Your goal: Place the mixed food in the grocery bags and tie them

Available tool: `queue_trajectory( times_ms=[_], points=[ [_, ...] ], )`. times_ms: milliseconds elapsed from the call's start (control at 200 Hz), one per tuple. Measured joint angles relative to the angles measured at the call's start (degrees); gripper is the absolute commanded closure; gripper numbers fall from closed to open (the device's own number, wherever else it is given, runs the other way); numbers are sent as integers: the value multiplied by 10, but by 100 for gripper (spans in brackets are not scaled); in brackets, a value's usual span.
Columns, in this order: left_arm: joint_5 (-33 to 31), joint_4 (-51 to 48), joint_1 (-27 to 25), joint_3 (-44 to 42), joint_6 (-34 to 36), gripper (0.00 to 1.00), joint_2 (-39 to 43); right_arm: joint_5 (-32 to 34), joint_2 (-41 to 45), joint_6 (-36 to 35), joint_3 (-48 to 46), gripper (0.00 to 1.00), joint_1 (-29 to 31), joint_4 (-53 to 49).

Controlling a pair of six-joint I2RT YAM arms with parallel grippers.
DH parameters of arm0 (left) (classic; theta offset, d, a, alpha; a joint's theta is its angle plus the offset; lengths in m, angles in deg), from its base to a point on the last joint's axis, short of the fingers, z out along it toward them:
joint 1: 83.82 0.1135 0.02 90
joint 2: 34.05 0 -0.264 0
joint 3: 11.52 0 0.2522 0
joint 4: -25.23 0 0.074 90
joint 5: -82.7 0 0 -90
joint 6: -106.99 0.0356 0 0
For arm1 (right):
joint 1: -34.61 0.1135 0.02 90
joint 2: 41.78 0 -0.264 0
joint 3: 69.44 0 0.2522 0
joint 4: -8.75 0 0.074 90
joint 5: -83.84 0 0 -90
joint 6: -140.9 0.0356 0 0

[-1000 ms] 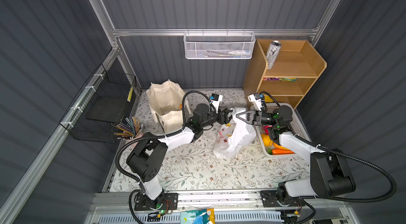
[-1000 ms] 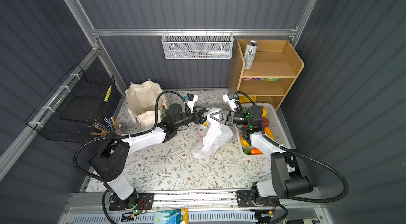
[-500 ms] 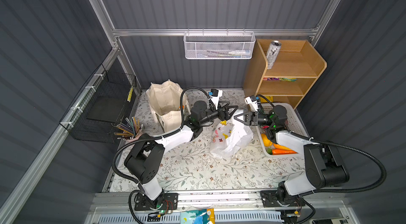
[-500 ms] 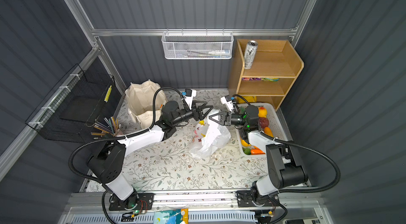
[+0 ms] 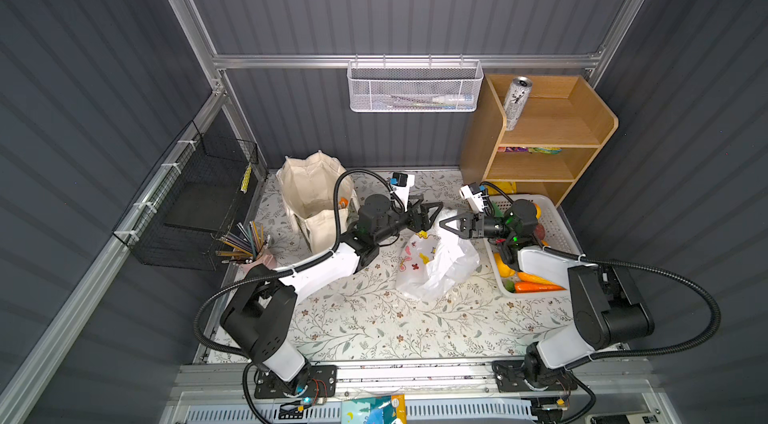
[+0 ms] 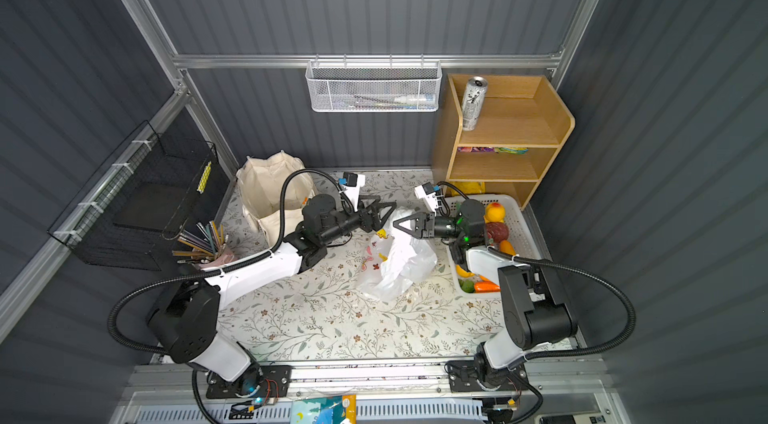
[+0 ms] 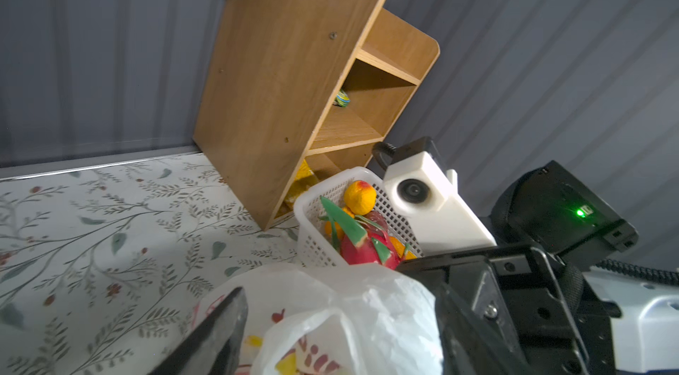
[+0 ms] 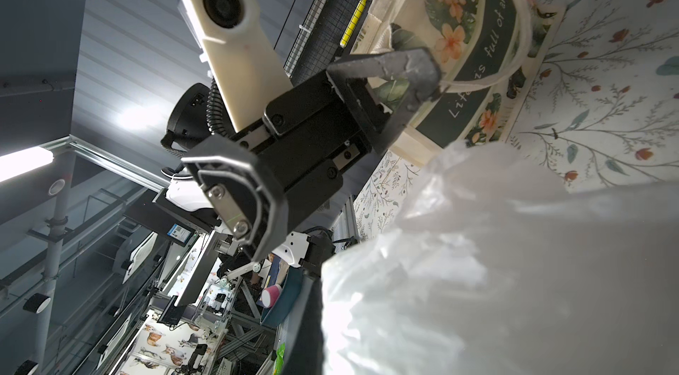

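1. The plastic bag (image 5: 436,264) (white, yellow and pink prints, crumpled) sat mid-table on the floral cover (image 5: 374,318), between the canvas tote (image 5: 311,193) and the white basket (image 5: 555,210). Its top end stood raised toward the back.
2. Your right gripper (image 5: 442,225) was clamped tight on that raised top edge. The right wrist view showed plastic at its lower right, and its own tips were hidden.
3. Your left gripper (image 5: 432,217) was released, jaws spread wide, just beside the same edge and facing the right gripper. The left wrist view showed bag plastic in the gap between its fingers (image 7: 216,332), which were not closed on it.
4. The canvas tote stood upright at back left with its mouth open, just behind your left arm. Something orange showed at its rim; I couldn't tell what.
5. The white basket sat on the right, partly under your right arm, and held carrots (image 5: 538,287), a dragon fruit (image 7: 360,248) and a yellow-orange fruit (image 7: 360,196).
6. The wooden shelf (image 5: 540,131) stood just behind the basket, with a silver can (image 5: 515,104) on the top tier and snack packets (image 5: 534,149) on the middle tier.
7. The pencil cup (image 5: 257,260) sat at the left edge, well apart from the bag.
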Motion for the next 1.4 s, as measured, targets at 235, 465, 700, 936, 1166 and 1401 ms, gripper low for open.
queue_trajectory(
  times_ms=[235, 465, 700, 936, 1166, 1401],
  points=[
    [-2, -24, 21, -57, -15, 38, 26, 0, 6, 0, 0, 100, -6, 3],
    [64, -1, 26, -57, -45, 41, -16, -1, 7, 0, 0, 100, -7, 3],
    [119, 35, 26, -31, -77, 40, -71, -1, 7, 0, 0, 100, -7, 3],
    [158, 106, 26, -21, -106, 36, -80, -2, 7, 0, 0, 100, -7, 3],
    [190, 182, 26, -22, -137, 34, -81, -2, 7, 0, 0, 100, -10, 7],
    [213, 237, 25, -22, -169, 34, -99, -2, 4, -1, 0, 70, -12, 9]
  ],
)
